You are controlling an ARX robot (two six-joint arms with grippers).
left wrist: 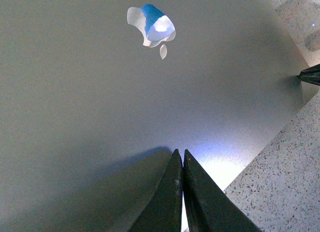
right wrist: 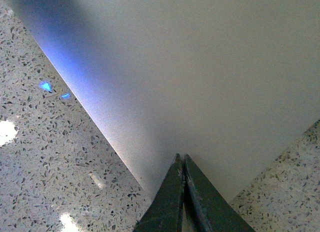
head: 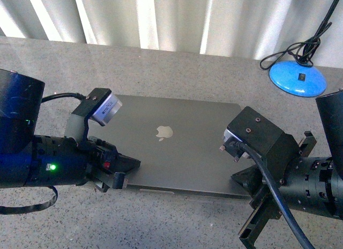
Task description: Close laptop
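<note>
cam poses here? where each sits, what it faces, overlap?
Front: on the body, looking down at the closed laptop, counter and blue lamp base; left arm, right arm show.
Left wrist: on left arm, facing the lid and its logo; shut left gripper shows.
Right wrist: on right arm, facing a bare lid corner; shut right gripper shows.
Shared: all see the lid; front and left wrist share the logo.

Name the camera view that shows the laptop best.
The front view: almost the whole closed laptop shows, logo up. The left wrist view gives only a close patch of lid with the logo; the right wrist view, just a bare corner.
</note>
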